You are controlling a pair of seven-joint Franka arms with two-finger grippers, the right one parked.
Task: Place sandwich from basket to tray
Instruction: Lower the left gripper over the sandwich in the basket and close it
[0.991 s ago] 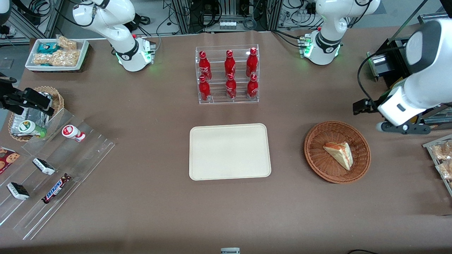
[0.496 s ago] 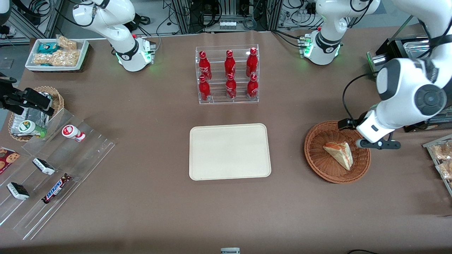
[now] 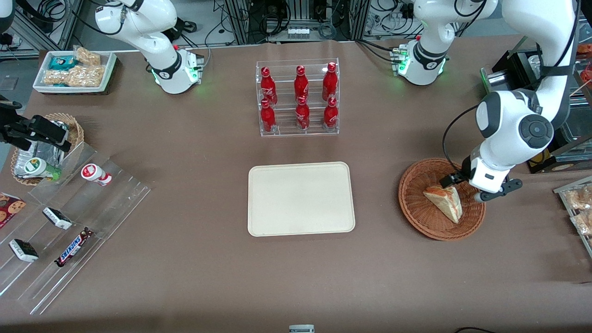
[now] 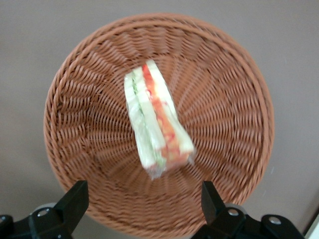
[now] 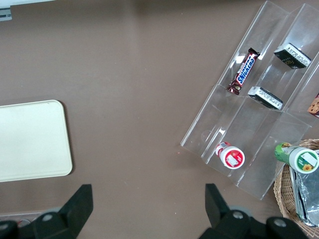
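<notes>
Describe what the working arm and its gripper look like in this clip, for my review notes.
The working arm has glossy white rounded shells with dark grey circular joint caps, and a black cable loops alongside it. A green light glows on its white base. The gripper, above the basket, has a white body and black fingers with wedge-shaped tips, spread wide apart in the wrist view.

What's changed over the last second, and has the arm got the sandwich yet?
The left arm swung in from the table's working-arm end and brought its gripper over the basket, open, fingers spread, above the sandwich. Nothing is gripped yet. Sandwich, basket and tray have not moved.
</notes>
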